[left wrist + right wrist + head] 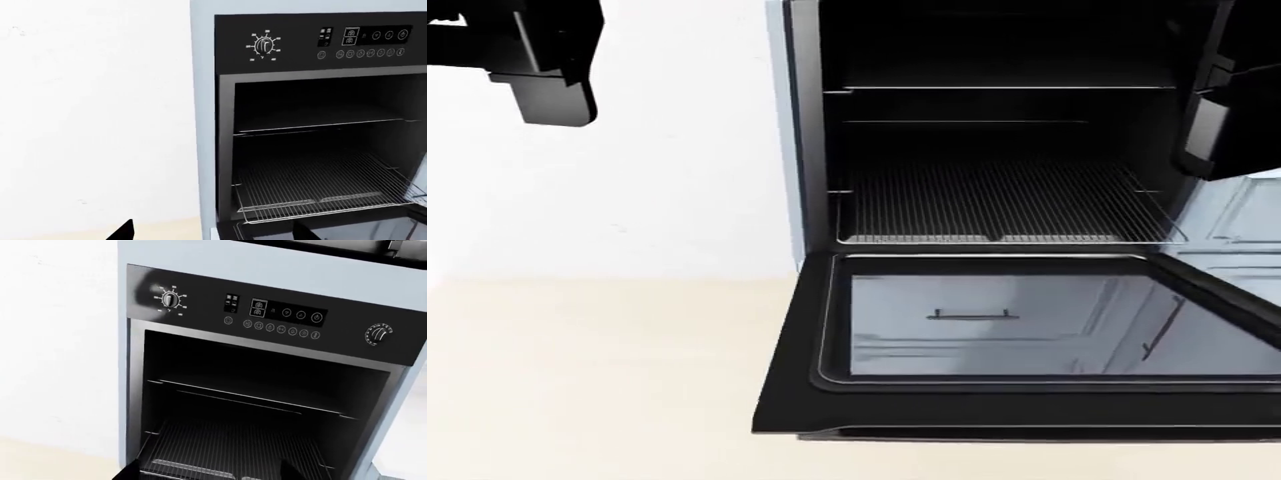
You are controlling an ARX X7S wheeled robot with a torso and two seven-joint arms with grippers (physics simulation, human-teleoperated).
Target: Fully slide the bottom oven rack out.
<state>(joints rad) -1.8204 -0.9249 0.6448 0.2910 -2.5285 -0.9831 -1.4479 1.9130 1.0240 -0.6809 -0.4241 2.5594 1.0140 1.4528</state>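
- The oven (807,150) is standing open, its door (1014,340) lying flat and dropped forward toward the robot, glass side up.
- The bottom oven rack (1001,200) is sitting low in the cavity on its side runners, its stepped front rail (1001,238) lying just at the cavity's front edge, right above the door's hinge line; in the left wrist view the same rack (320,185) seems to be poking slightly past the frame.
- The upper rack (1001,89) is resting well above it, deeper inside, and is not part of the job.
- The rack's long axis is running side to side across the oven, so the pull has to go straight toward the robot, across the door.
- The left gripper (541,60) is hanging high and far off to the left of the oven, in front of the wall (627,200), well apart from the rack.
- The right gripper (1228,110) is hovering beside the cavity's right edge, above and to the right of the rack's front right corner, touching nothing; I judge it the nearer arm.
- Neither pincer's finger gap is showing clearly, so I cannot tell whether either is wide or narrow; neither is holding anything.
- The coming move is probably calling for my body to shift right to centre on the oven, with both arms still held high.
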